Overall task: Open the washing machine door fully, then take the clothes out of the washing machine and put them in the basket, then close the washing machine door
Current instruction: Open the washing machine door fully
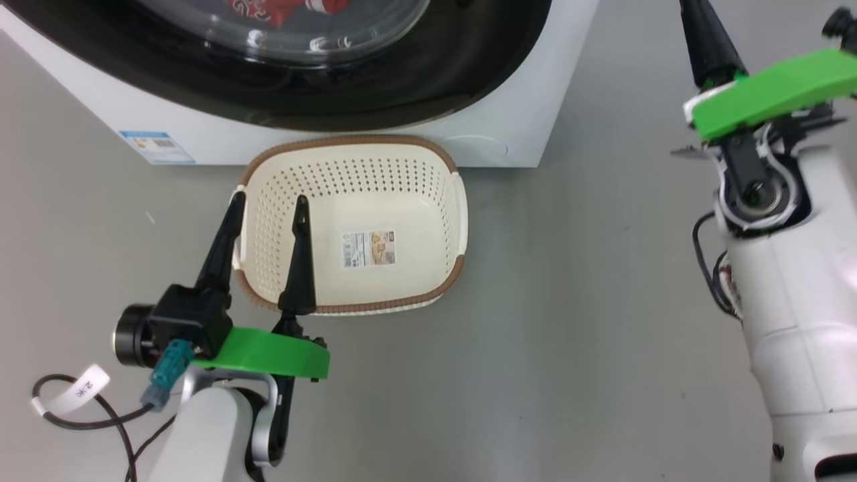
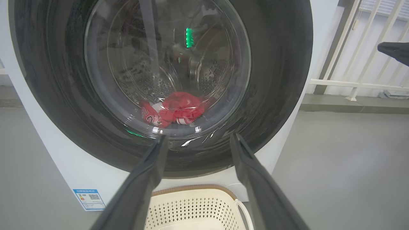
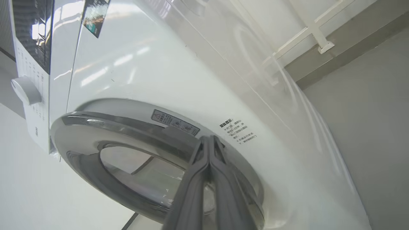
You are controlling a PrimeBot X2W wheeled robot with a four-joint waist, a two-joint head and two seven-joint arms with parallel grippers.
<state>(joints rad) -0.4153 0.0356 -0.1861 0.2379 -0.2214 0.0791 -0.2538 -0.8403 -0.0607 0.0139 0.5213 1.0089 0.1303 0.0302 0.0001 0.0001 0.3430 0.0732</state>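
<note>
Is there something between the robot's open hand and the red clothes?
Yes. The washing machine door looks shut, and its clear glass stands between the left gripper and the clothes lying behind it. The door has to swing open first.

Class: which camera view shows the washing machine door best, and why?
The left wrist view: the washing machine door faces it, nearly the full black rim and glass bowl visible. The head view catches its lower arc; the right wrist view sees it obliquely from the side.
</note>
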